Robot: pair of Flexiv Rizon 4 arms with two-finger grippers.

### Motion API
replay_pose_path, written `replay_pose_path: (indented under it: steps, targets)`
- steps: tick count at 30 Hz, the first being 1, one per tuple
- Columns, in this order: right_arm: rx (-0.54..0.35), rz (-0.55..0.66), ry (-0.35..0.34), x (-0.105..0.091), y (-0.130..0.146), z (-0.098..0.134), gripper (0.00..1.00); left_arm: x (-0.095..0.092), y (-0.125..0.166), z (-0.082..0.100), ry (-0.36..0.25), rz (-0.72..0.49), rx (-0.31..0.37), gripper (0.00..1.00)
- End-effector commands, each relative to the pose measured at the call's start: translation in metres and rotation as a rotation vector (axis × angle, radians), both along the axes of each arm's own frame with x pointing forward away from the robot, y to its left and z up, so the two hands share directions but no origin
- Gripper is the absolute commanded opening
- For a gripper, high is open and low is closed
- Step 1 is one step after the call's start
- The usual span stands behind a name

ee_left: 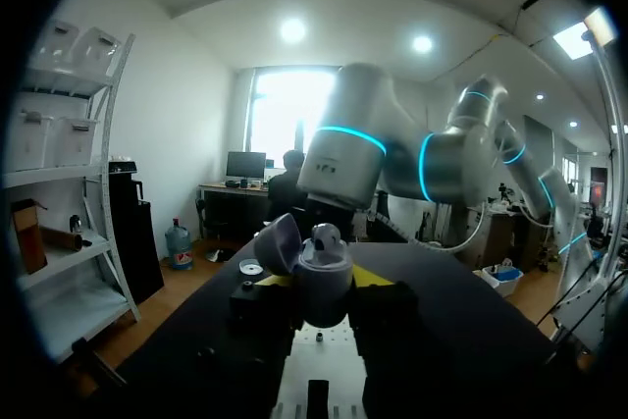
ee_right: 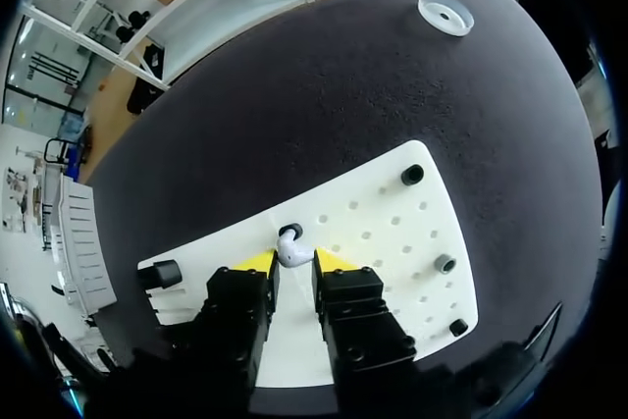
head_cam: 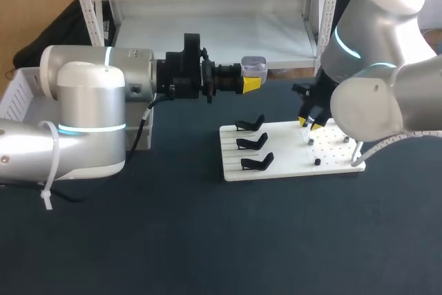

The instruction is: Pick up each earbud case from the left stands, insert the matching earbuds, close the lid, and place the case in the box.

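head view: the left gripper (head_cam: 253,78) is held level above the table, clamped on an earbud case (head_cam: 253,65) from two sides. the three black stands (head_cam: 252,141) on the white board (head_cam: 290,168) are all bare. the box (head_cam: 17,98) sits at the table's left edge, mostly hidden behind the left arm; we cannot tell what it contains. the right gripper (head_cam: 310,122) is down at the board's right half.

left wrist view: the case sits between the yellow tips with its lid (ee_left: 278,242) swung open. a rounded part shows in the case mouth; we cannot tell whether it is a seated earbud.

right wrist view: the right fingers stand close on either side of a white earbud (ee_right: 289,248) at its hole in the board and appear to press it from both sides.

status, as we judge it: this case is picked and opened. remaining: carry the earbud over, insert it, close the lid, place the case in the box.
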State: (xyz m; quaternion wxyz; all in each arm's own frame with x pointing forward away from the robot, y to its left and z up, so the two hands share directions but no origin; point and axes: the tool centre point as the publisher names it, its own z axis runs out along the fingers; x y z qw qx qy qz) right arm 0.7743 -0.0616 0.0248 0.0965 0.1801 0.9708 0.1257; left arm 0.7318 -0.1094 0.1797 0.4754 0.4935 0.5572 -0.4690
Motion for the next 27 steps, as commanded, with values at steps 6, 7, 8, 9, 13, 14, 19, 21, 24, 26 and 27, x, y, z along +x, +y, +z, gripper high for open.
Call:
replay_pose_path:
  steps: [6,7,8,9,13,14,19,21,24,26,27]
  targets:
    - [-0.007,0.005,0.003,0.0029,0.0015,-0.0004,0.14,-0.0003,0.0002,-0.0004,-0.001,0.001,-0.002,0.0]
    - [-0.008,0.006,0.003,0.0029,0.0015,-0.0003,0.14,-0.0003,0.0002,-0.0004,-0.001,0.001,-0.002,0.0]
    - [-0.009,0.007,0.004,0.0029,0.0015,-0.0003,0.1,-0.0003,0.0002,-0.0004,-0.001,0.001,-0.002,0.0]
    - [-0.01,0.007,0.004,0.0026,0.0012,-0.0001,0.03,-0.0003,0.0002,-0.0004,-0.001,0.001,-0.002,0.0]
    - [-0.011,0.005,0.006,0.0006,-0.0006,0.0009,0.25,-0.0003,0.0002,-0.0004,-0.001,0.001,-0.002,0.0]
    - [-0.011,0.004,0.006,0.0001,-0.001,0.0012,0.38,-0.0003,0.0002,-0.0004,-0.001,0.001,-0.002,0.0]
    - [-0.012,0.006,0.01,-0.001,-0.0028,0.0015,0.49,-0.0003,0.0002,-0.0004,-0.001,0.001,-0.002,0.0]
    - [-0.014,0.014,0.013,-0.0007,-0.0035,0.0006,0.49,-0.0003,0.0002,-0.0004,-0.001,0.001,-0.002,0.0]
    - [-0.018,0.044,0.01,0.0006,-0.0039,-0.0005,0.49,-0.0003,0.0002,-0.0004,-0.001,0.001,-0.002,0.0]
    - [-0.025,0.071,0.007,0.0014,-0.0039,-0.0004,0.56,-0.0003,0.0002,-0.0004,-0.001,0.001,-0.002,0.0]
    - [-0.025,0.084,0.005,0.0017,-0.0037,-0.0005,0.56,-0.0003,0.0002,-0.0004,-0.001,0.001,-0.002,0.0]
